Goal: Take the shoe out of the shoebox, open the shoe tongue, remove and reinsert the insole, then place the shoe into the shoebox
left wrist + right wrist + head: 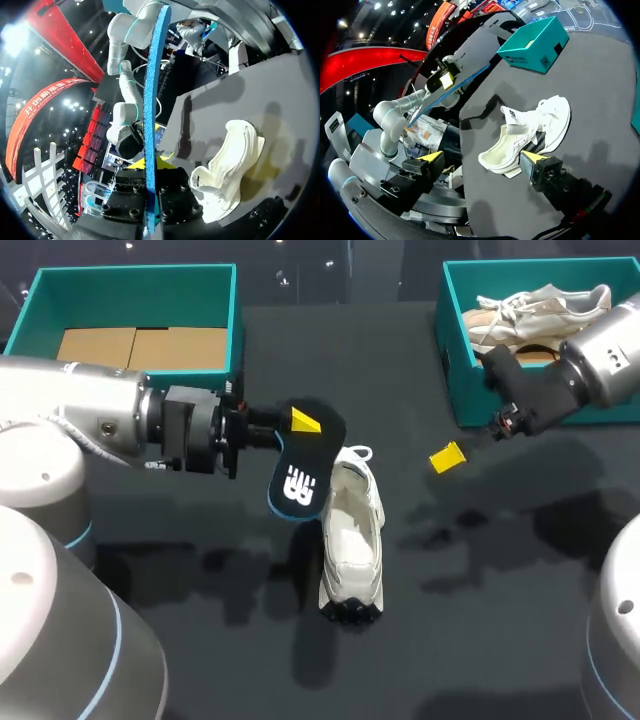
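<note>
Holding insole (pixel 303 475) above shoe (pixel 352 540) lying mid-table | left gripper (pixel 300 430) clamped on insole | right gripper (pixel 482 157) spread, empty, right of shoe | judged done: shoe out, insole removed | judged left: reinsert insole, return shoe to far shoebox (pixel 135 285)

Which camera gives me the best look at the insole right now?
The head view: the insole, held in the left jaws, shows its broad dark face. The left wrist view sees only its blue edge; the right wrist view shows it far off, as a thin blue strip.
</note>
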Available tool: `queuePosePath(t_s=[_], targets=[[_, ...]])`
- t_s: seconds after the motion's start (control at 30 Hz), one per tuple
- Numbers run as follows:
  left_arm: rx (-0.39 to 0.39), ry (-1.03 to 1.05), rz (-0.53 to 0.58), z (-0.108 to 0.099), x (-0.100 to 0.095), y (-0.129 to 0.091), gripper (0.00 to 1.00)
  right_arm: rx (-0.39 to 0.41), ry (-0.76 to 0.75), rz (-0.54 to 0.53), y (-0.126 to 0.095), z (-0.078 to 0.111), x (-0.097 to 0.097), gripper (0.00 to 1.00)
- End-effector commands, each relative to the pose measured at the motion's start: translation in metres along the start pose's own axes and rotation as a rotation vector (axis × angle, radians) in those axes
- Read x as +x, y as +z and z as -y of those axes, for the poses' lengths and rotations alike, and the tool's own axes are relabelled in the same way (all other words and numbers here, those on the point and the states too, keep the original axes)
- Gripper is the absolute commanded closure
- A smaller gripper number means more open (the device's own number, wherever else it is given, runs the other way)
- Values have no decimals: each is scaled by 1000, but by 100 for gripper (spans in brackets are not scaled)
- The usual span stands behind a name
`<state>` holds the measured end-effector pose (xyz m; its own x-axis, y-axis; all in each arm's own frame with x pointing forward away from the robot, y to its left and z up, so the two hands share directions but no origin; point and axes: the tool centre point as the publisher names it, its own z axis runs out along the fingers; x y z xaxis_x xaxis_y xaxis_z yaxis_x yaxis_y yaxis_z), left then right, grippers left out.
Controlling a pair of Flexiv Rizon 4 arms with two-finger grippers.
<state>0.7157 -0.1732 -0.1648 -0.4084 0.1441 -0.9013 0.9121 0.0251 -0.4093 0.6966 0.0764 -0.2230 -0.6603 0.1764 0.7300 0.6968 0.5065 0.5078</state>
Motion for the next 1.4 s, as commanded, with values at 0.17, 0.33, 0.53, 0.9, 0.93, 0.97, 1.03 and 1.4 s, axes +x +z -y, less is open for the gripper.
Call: queuePosePath(t_s=[0.17, 0.33, 0.53, 0.9, 0.93, 0.97, 1.03, 1.4], targets=[[76, -268, -33, 43, 0, 17, 100, 83, -235, 136, -21, 41, 7, 0], [98, -290, -47, 49, 2, 18, 100, 109, -244, 142, -21, 48, 5, 0], [98, -290, -47, 49, 2, 18, 100, 109, -244, 142, -21, 48, 5, 0], [165, -570, -58, 72, 24, 36, 100, 212, -501, 279, 8, 82, -14, 0], [180, -603, -52, 76, 27, 40, 100, 227, -512, 300, 12, 84, -17, 0], [217, -635, -65, 79, 30, 42, 100, 240, -512, 316, 15, 85, -21, 0], [222, -653, -78, 81, 33, 45, 100, 260, -515, 318, 19, 86, -24, 0], [202, -676, -95, 77, 49, 60, 100, 328, -596, 314, 30, 81, -34, 0]])
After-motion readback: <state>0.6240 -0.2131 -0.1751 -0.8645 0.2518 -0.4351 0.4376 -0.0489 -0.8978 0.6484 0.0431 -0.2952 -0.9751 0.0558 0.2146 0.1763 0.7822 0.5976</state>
